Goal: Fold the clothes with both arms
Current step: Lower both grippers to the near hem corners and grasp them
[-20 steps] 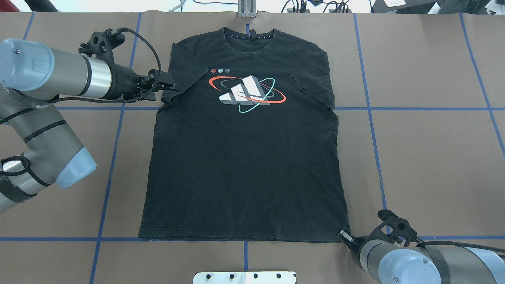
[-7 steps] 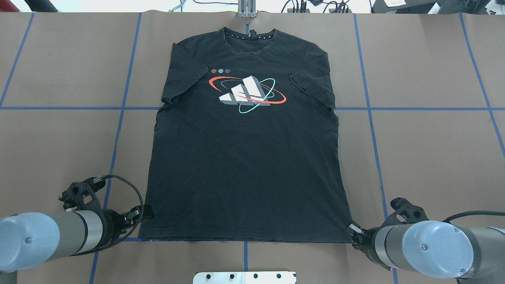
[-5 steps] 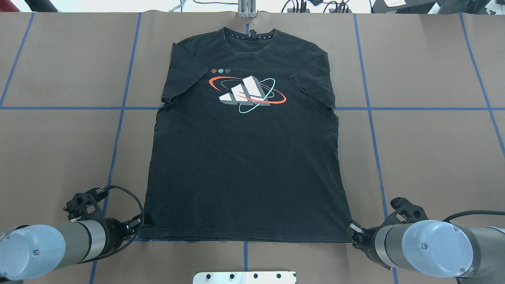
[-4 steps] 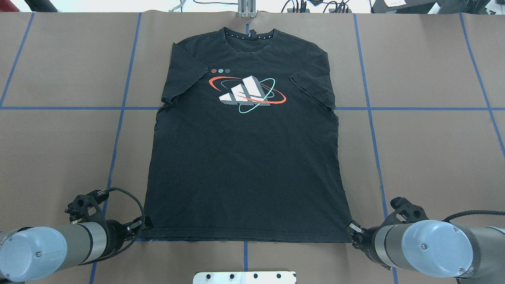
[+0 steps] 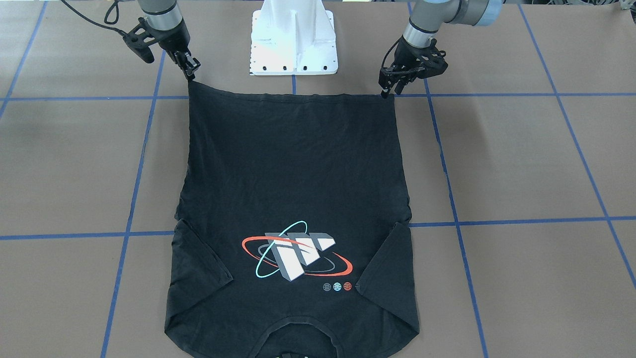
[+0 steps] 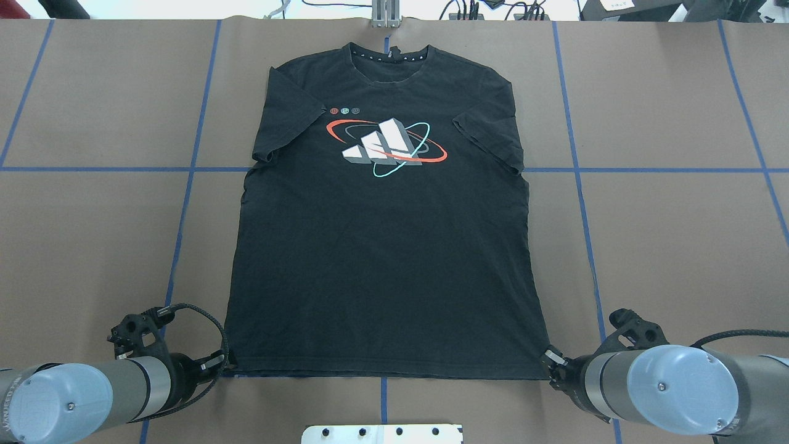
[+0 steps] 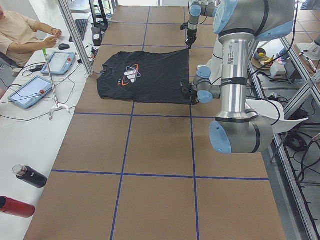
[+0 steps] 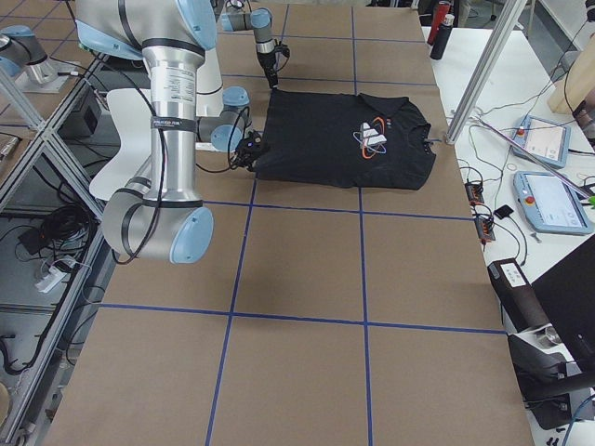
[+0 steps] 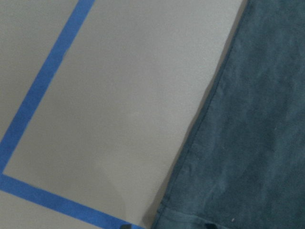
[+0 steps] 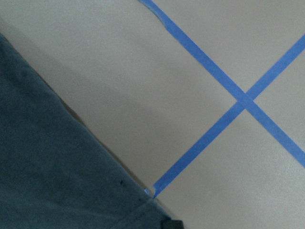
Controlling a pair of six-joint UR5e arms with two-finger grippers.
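Observation:
The black T-shirt (image 6: pixel 382 259) lies flat, logo (image 6: pixel 385 148) up, collar at the far side; it also shows in the front view (image 5: pixel 298 164). My left gripper (image 6: pixel 223 362) is low at the hem's near left corner (image 5: pixel 387 91). In its wrist view two dark fingertips stand apart at the bottom edge with the hem corner (image 9: pixel 181 210) between them, so it looks open. My right gripper (image 6: pixel 550 365) is at the hem's near right corner (image 5: pixel 191 74). The cloth rises to a point there, so it looks shut on that corner.
The white pedestal base (image 5: pixel 293 40) stands just on the near side of the hem. Blue tape lines (image 6: pixel 185 203) grid the brown table. An aluminium post (image 6: pixel 385 12) stands past the collar. An operator (image 7: pixel 20 35), tablets and bottles (image 7: pixel 30 176) are at the far side.
My left arm has left the shirt's left sleeve and come to the hem's near left corner, sinking slightly in the last second. The right gripper has stayed at the right corner.

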